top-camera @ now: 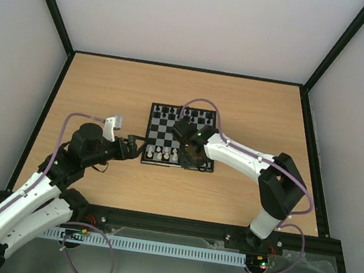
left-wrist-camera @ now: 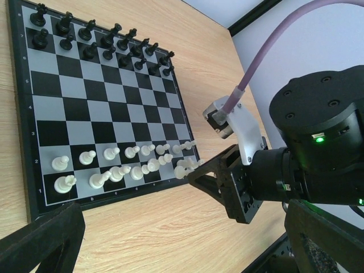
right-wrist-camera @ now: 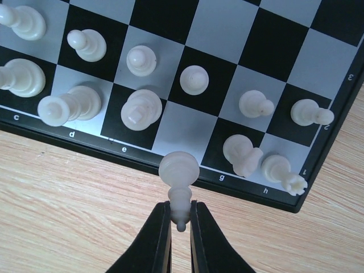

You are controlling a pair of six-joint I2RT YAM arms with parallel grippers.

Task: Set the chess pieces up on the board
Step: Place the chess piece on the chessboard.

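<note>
– What is the right pincer (right-wrist-camera: 181, 220) doing?

– It is closed on one white piece (right-wrist-camera: 179, 169), pinching its thin end. The piece's wide round end sits at the lower middle of the wrist view, over the near edge of the board (right-wrist-camera: 114, 149), just below a bare pale square between the letters e and g.

– And the board itself?

– It fills the upper part of that view and lies on a wooden table (right-wrist-camera: 57, 222). The other white pieces (right-wrist-camera: 139, 108) are in its two nearest rows.

– The left pincer (left-wrist-camera: 182, 227)?

– Wide open and holding nothing. Its two black fingers (left-wrist-camera: 40, 242) sit in the lower corners of its own view, above the table just off the board's corner.

– Anything else on the board?

– Black pieces (left-wrist-camera: 91, 40) in two rows, at the upper left of the left wrist view.
</note>
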